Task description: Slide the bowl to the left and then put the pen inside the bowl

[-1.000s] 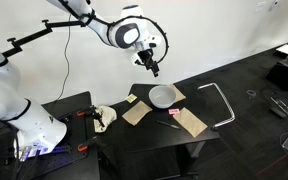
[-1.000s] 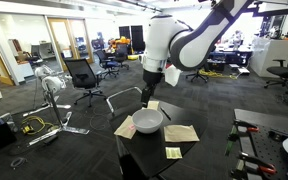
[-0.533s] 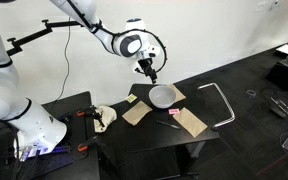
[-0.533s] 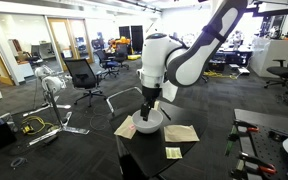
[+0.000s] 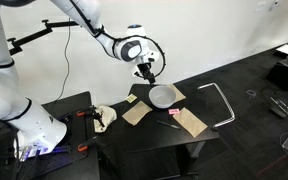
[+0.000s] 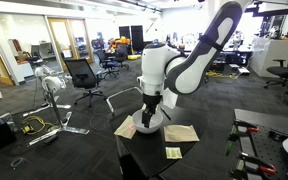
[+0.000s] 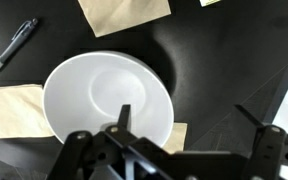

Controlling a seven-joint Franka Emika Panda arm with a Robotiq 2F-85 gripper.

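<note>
While likely on the slide step, with bowl (image 7: 109,100) sitting on table (image 7: 224,60) among paper sheets (image 7: 124,14), pen (image 7: 11,48) lying near it, and gripper (image 7: 184,115) wide open and empty above, go down beside the rim and push bowl left.

Looks like a big open lab and office room. Has rolling chairs (image 6: 82,74) on gray carpet (image 6: 84,140), desks (image 6: 236,46) with screens far back, and glass rooms (image 6: 14,45) along one side. Also holds a white robot arm (image 6: 179,65) over a black table (image 6: 144,162), a fan (image 6: 52,88) on a stand, and loose cables (image 6: 29,125) on the floor.
</note>
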